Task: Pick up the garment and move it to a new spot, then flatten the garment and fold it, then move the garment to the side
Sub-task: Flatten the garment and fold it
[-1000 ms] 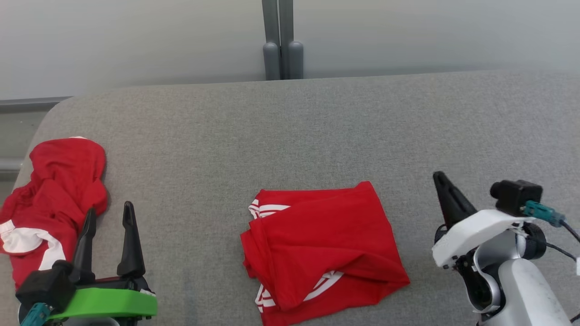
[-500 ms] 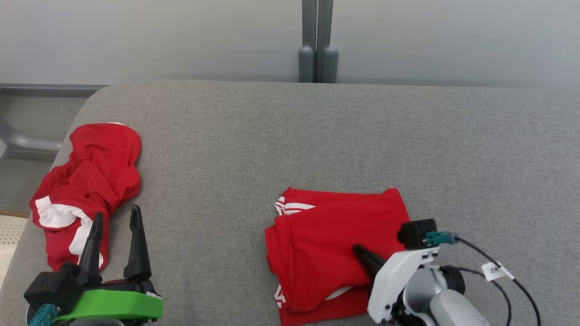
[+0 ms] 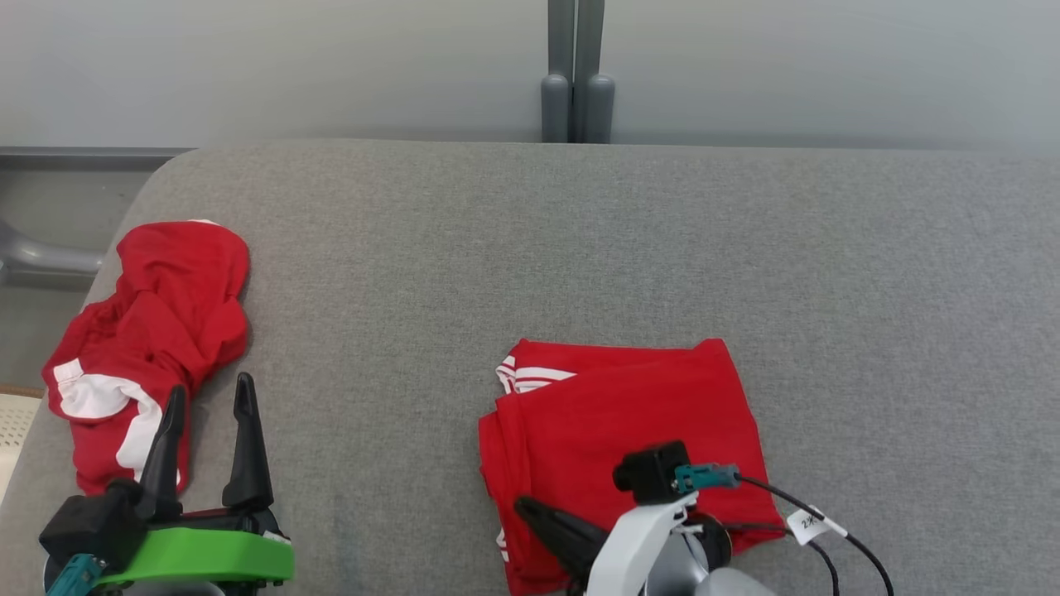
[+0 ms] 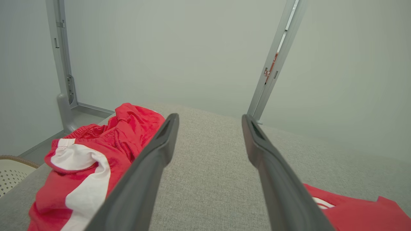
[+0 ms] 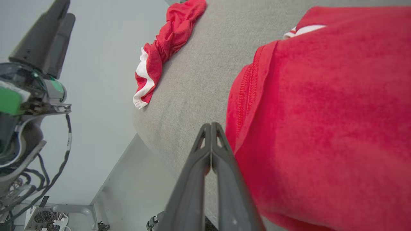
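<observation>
A folded red garment (image 3: 629,406) with white stripes lies on the grey padded surface (image 3: 580,248), near the front centre. My right gripper (image 3: 520,503) is shut with nothing between its fingers and lies low across the garment's near part, pointing left. In the right wrist view its tip (image 5: 211,124) sits just past the hemmed left edge of the garment (image 5: 321,112). My left gripper (image 3: 209,385) stands open and empty at the lower left, its fingers upright. Beside it lies a crumpled red and white garment (image 3: 157,331). The left wrist view shows that crumpled garment (image 4: 96,154) left of the open left gripper (image 4: 210,116).
The padded surface ends in a rounded corner at the far left (image 3: 157,174), with floor and a grey pipe (image 3: 41,261) beyond. Two grey posts (image 3: 575,99) stand against the wall behind. A tagged cable (image 3: 816,521) trails from my right wrist. A beige perforated object (image 4: 13,173) sits off the left edge.
My right arm swung from the right of the folded garment across its near part, now pointing left. The garment's top layer lies smoother. The head view shifted. The left gripper stayed put.
</observation>
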Available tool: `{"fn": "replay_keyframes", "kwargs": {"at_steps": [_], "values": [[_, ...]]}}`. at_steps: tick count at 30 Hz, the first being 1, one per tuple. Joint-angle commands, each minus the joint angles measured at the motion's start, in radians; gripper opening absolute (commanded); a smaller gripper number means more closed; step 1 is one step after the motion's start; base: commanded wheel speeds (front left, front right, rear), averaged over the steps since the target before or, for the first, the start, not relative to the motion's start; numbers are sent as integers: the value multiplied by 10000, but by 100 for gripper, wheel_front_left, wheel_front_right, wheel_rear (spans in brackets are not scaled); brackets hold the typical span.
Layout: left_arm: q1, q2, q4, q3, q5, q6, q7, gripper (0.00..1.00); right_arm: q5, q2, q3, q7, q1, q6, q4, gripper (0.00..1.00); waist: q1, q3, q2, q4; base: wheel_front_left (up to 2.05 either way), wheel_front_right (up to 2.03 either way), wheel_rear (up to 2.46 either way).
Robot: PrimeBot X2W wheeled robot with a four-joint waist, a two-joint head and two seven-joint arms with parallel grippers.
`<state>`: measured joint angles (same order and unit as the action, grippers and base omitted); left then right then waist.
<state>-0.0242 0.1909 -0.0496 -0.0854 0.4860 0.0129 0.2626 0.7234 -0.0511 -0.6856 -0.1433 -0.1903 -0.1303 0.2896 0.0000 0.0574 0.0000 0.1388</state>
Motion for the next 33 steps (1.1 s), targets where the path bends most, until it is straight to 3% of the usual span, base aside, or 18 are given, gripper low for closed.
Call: {"fn": "replay_keyframes", "kwargs": {"at_steps": [1, 6, 11, 12, 14, 18, 24, 33], "values": [[199, 76, 55, 70, -70, -25, 26, 100, 94, -68, 2, 271, -252, -9, -148, 0, 0, 39, 0, -150, 0, 0, 0], [145, 82, 199, 185, -88, -56, 26, 100, 215, -617, 506, 1152, -639, -7, -767, 0, 0, 74, 0, -481, 0, 0, 0], [67, 86, 320, 313, -133, -92, 24, 100, -244, -1277, 1724, 1721, -737, -9, -1568, 3, 0, 106, 0, -827, 0, 0, 0], [54, 91, 335, 333, -134, -96, 26, 100, -369, -1367, 1990, 1797, -718, -9, -1716, 28, 0, 112, 0, -888, 0, 0, 0], [43, 105, 370, 362, -146, -100, 24, 100, -673, -1545, 2635, 1906, -605, -7, -2049, 100, 0, 110, 0, -1013, 0, 0, 0], [4, 152, 398, 493, -141, -111, 24, 100, -1306, -1657, 3905, 2023, -344, -7, -2695, 100, 0, 57, 0, -1278, 0, 0, 0], [-230, 163, 533, 688, -185, -142, 24, 100, -2427, -1338, 5669, 2379, 241, -9, -3448, 100, 0, -170, 0, -1697, 0, 0, 0], [-450, 28, 593, 709, -317, -40, 24, 100, -4177, -703, 6594, 3225, 1328, -7, -3532, 100, 0, -225, 0, -1903, 0, 0, 0]]}}
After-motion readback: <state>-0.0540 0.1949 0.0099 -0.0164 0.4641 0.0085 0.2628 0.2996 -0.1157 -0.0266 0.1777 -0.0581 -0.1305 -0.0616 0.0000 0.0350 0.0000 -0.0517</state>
